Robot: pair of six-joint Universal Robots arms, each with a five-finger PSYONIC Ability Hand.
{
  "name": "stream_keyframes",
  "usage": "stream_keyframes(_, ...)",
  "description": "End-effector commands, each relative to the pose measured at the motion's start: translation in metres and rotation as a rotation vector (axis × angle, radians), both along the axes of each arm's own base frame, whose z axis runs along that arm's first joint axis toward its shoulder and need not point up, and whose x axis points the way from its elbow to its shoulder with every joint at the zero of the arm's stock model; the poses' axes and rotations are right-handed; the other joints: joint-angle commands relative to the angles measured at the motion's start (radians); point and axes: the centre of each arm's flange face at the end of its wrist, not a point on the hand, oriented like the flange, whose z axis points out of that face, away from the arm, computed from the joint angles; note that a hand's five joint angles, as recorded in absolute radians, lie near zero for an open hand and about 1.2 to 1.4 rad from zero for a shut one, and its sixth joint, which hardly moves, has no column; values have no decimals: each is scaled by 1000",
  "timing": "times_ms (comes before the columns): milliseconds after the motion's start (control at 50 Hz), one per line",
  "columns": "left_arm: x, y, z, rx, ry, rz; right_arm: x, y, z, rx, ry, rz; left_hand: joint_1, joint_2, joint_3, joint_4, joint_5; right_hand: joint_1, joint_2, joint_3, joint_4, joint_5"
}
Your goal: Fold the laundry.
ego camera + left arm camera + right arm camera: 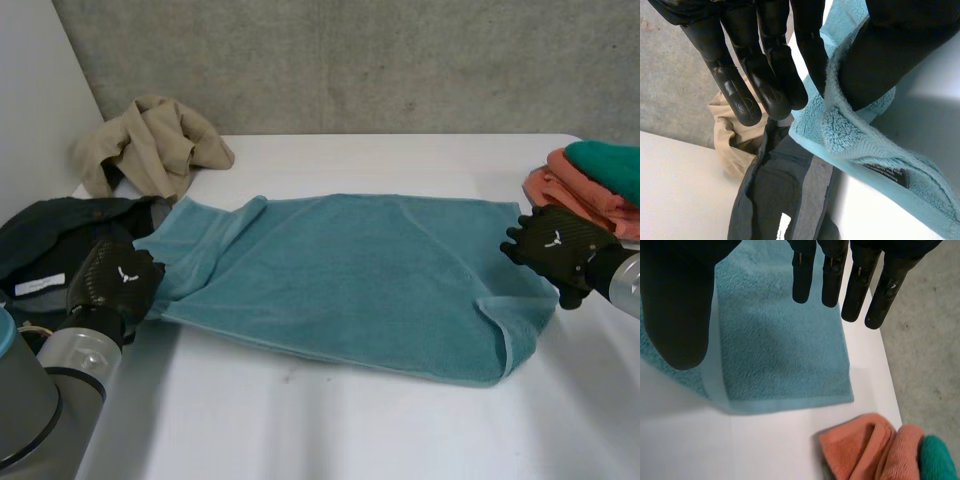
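A teal towel (350,270) lies spread across the white table (330,430), its left end rumpled and its right near corner turned over. My left hand (115,280) is at the towel's left near corner. In the left wrist view, the towel's edge (855,135) rises between the thumb and the straight fingers (765,75) and is pinched there. My right hand (555,245) is at the towel's right edge. Its fingers (860,285) are straight and spread above the towel (775,350), holding nothing.
A tan garment (150,145) lies bunched at the back left. A dark garment (60,235) sits beside my left hand, also seen as the dark garment (785,190) under the fingertips. Folded orange towels (580,195) with a green one (610,165) on top are stacked at the right edge.
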Motion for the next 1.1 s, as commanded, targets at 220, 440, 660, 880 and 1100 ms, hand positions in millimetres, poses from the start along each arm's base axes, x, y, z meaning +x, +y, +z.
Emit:
stream_keyframes(220, 0, -2, 1, 0, 25, 7, 40, 48, 22, 196, -34, 232, 262, 199, 207, 196, 252, 54, -11, 12, 18, 18)
stream_keyframes(440, 0, -3, 2, -5, 35, 9, 42, 56, -2, 142, 201, 318, 262, 199, 207, 196, 252, 118, 53, 77, 83, 82)
stream_keyframes(660, 0, -3, 2, -3, 34, 9, 41, 50, -12, 129, 222, 308, 262, 199, 207, 196, 252, 154, 89, 112, 118, 118)
stream_keyframes(880, 2, -4, 3, -6, 35, 16, 37, 46, -13, 118, 225, 295, 262, 199, 207, 196, 252, 396, 332, 355, 361, 360)
stream_keyframes(1100, 4, -4, 1, 2, 32, 26, 23, 37, -12, 135, 201, 186, 262, 199, 207, 196, 252, 1057, 992, 1015, 1022, 1021)
